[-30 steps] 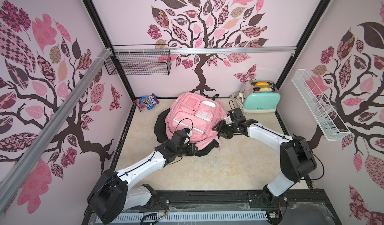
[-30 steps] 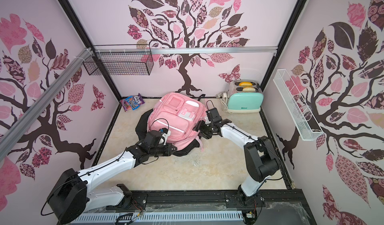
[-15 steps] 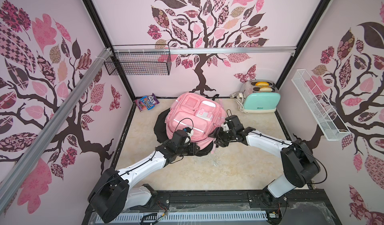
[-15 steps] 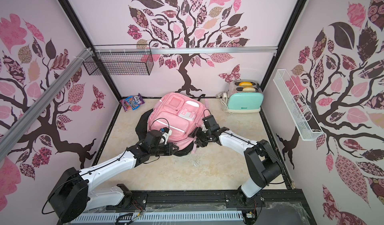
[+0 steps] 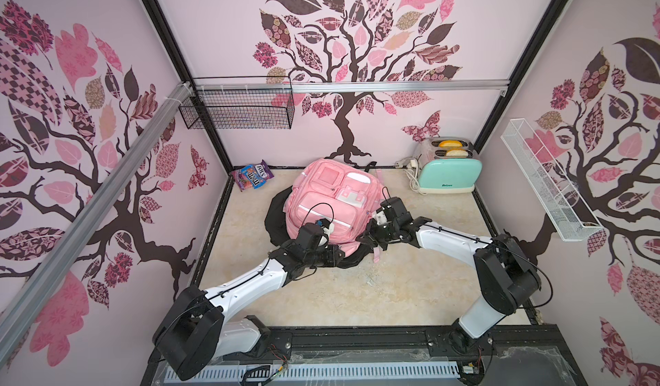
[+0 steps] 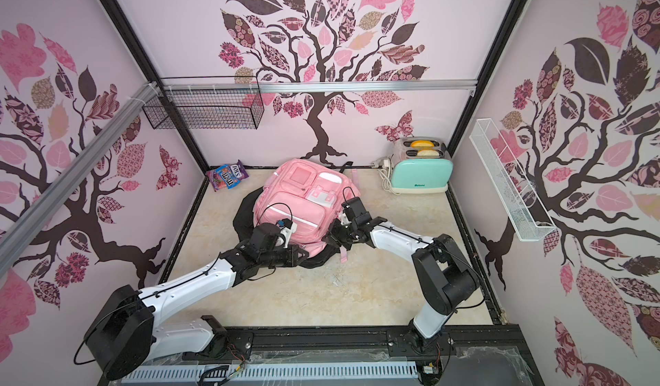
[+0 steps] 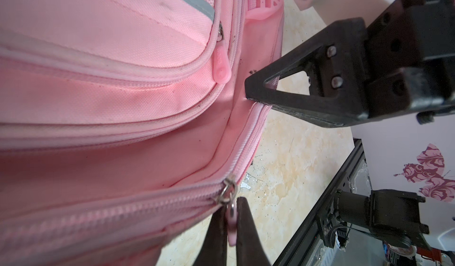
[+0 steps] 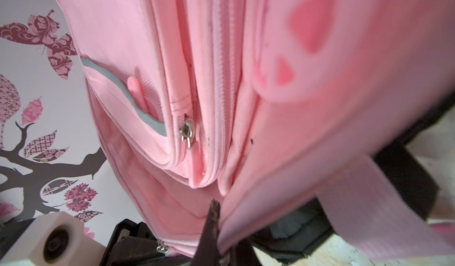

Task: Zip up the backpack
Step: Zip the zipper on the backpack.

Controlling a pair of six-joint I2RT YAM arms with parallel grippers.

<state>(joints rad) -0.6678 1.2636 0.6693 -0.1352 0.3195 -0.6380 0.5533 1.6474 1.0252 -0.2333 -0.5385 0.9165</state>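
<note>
The pink backpack (image 5: 332, 202) (image 6: 303, 202) lies face up on the floor in both top views. At its near edge my left gripper (image 5: 334, 255) (image 7: 231, 218) is shut on the pink zipper pull (image 7: 231, 225), just below the metal slider (image 7: 227, 191). The zipper looks closed behind the slider. An unzipped stretch of track (image 7: 248, 139) runs from there to my right gripper (image 7: 248, 98). That gripper (image 5: 364, 237) (image 8: 222, 230) is shut on the backpack's edge fabric at the near right corner.
A black cloth (image 5: 275, 220) lies under the backpack. A mint toaster (image 5: 448, 171) with its cord stands at the back right, a candy bag (image 5: 253, 175) at the back left. A black wire basket (image 5: 237, 107) and a white rack (image 5: 546, 180) hang on the walls.
My right gripper has slid along the backpack's right side toward the near corner and has gone from open to shut on the fabric. The left gripper has stayed on the zipper pull.
</note>
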